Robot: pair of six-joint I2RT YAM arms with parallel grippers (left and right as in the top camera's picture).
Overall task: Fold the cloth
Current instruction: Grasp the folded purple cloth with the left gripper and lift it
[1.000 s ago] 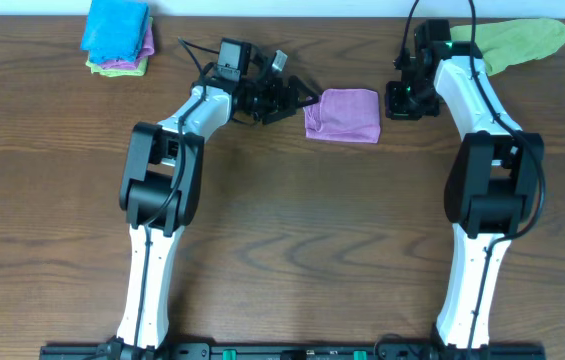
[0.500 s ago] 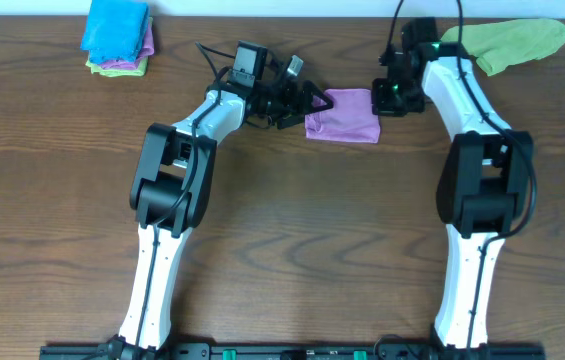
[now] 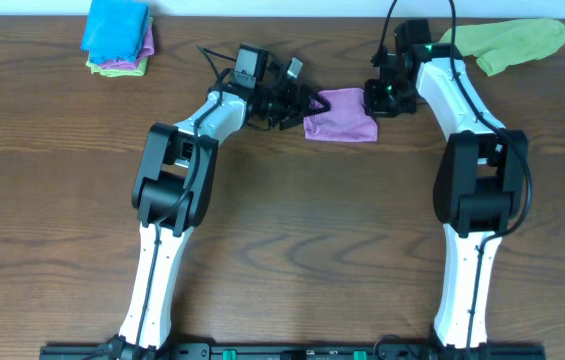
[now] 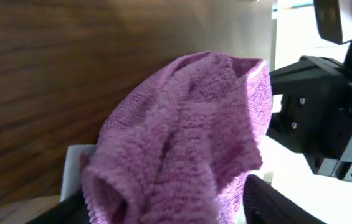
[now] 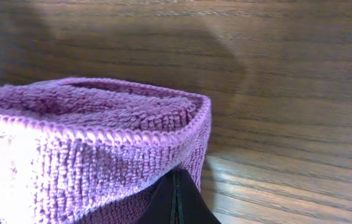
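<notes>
The purple cloth [image 3: 340, 114] lies folded into a small bundle at the back middle of the table. My left gripper [image 3: 309, 101] is at its left edge, and its fingers stand apart with the bunched cloth [image 4: 182, 143] between them. My right gripper [image 3: 373, 97] is at the cloth's right edge. Its black fingertips [image 5: 177, 202] are pressed together, tucked under the cloth's stitched hem [image 5: 101, 134]. Whether a layer is pinched between them is hidden.
A green cloth [image 3: 514, 42] lies at the back right, behind the right arm. A stack of folded blue, pink and green cloths [image 3: 118, 36] sits at the back left. Bare wood shows to the right of the cloth [image 5: 288, 93].
Both grippers have moved inward to the purple cloth, the left from the left side and the right from the right. The cloth has been pushed slightly together and to the left.
</notes>
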